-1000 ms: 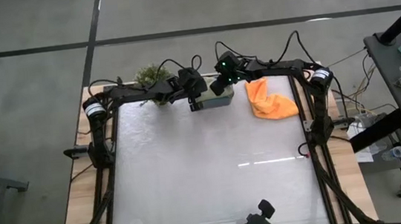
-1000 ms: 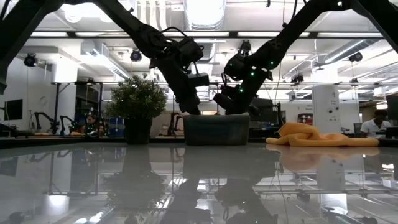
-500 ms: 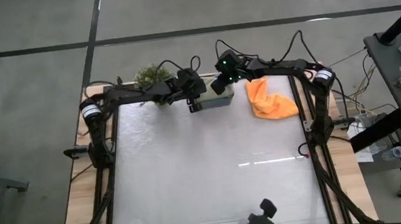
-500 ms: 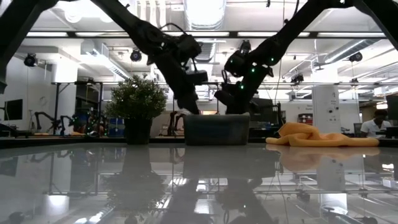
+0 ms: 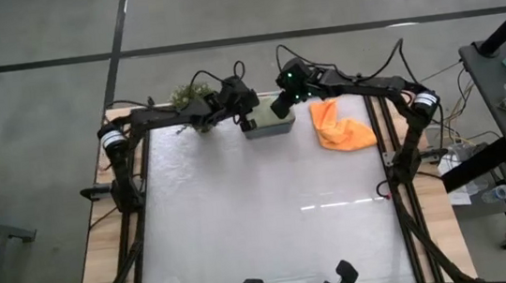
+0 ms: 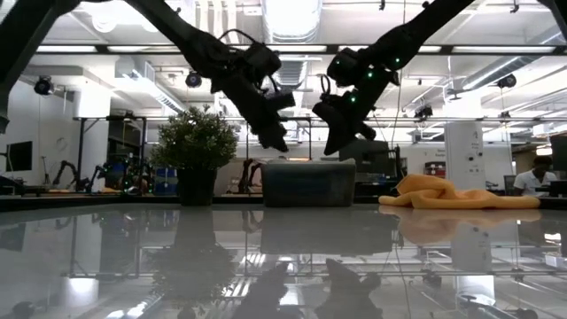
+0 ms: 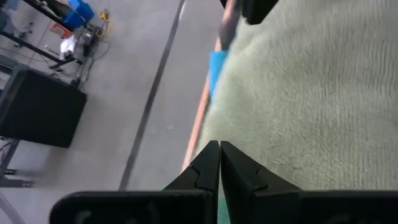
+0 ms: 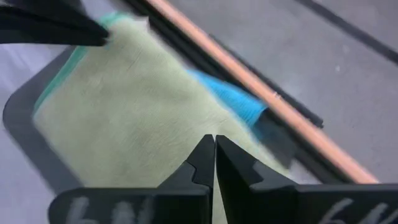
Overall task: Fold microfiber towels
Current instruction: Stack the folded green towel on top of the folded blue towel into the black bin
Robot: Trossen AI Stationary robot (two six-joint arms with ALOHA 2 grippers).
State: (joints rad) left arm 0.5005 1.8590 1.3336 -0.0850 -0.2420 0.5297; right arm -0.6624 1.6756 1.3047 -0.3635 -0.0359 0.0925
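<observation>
We are seeing two tools, both hanging above the bin (image 5: 266, 124) at the desk's far edge. The left tool (image 5: 247, 121) is hovering over the bin's left end and the right tool (image 5: 280, 107) over its right end; in the low view both are sitting clear of the bin's rim, the left tool (image 6: 276, 142) and the right tool (image 6: 333, 144) near each other but apart. Both are fully closed, fingers pressed together, and neither is gripping or touching anything.

Each wrist view is looking down past closed fingers onto one light green towel (image 7: 311, 99) filling the bin, with a strip of teal-blue towel (image 8: 233, 102) showing at its edge; we cannot tell how many more are lying under it. One orange towel (image 5: 338, 125) is lying crumpled on the desk just right of the bin, close to the far right corner and the right arm's frame.

One plant (image 5: 190, 99) is standing at the far edge, left of the bin, under the left arm.

The desk (image 5: 261, 216) is offering wide room from the bin toward the near edge, bounded by the arm frames along both sides.
</observation>
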